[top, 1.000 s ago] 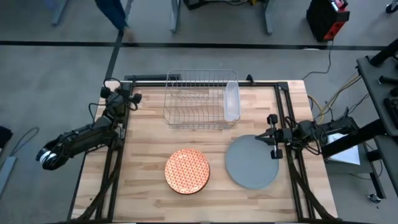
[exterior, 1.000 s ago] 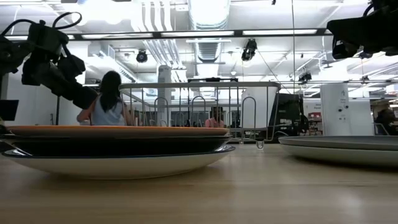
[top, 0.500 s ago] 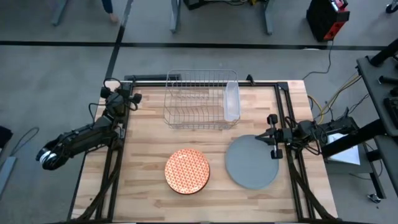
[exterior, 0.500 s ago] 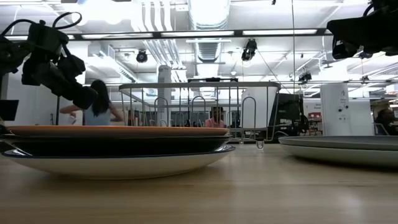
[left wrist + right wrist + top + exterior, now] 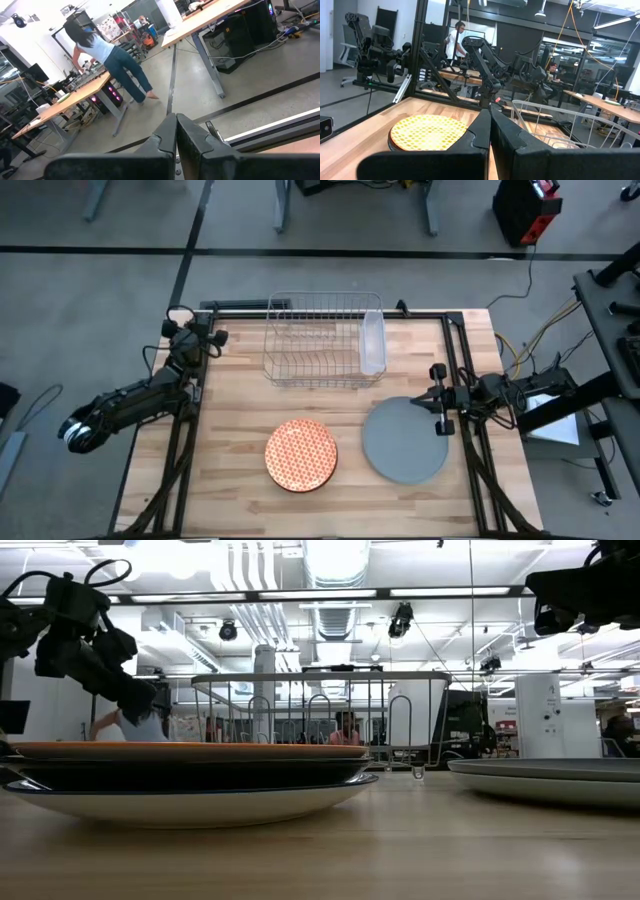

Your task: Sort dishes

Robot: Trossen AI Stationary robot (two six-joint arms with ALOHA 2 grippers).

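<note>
Overhead: orange-and-white patterned plate (image 5: 301,455) tops stack at table's near middle, grey plate (image 5: 404,441) just right of it, wire rack (image 5: 318,340) behind, empty. Left gripper (image 5: 207,337) parked at far-left corner, right gripper (image 5: 439,400) at right edge beside grey plate. Low view: stack (image 5: 190,780) shows several plates (dark one under orange). Wrist views: both grippers' fingers pressed together, nothing held. Judgement: sorting not started; next move needs fingers parted, then reach for plate rim.

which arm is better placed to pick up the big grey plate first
Right. Its end effector sits shut at the grey plate's right edge. The left end effector, also shut, waits at the table's far left corner, away from every dish.
</note>
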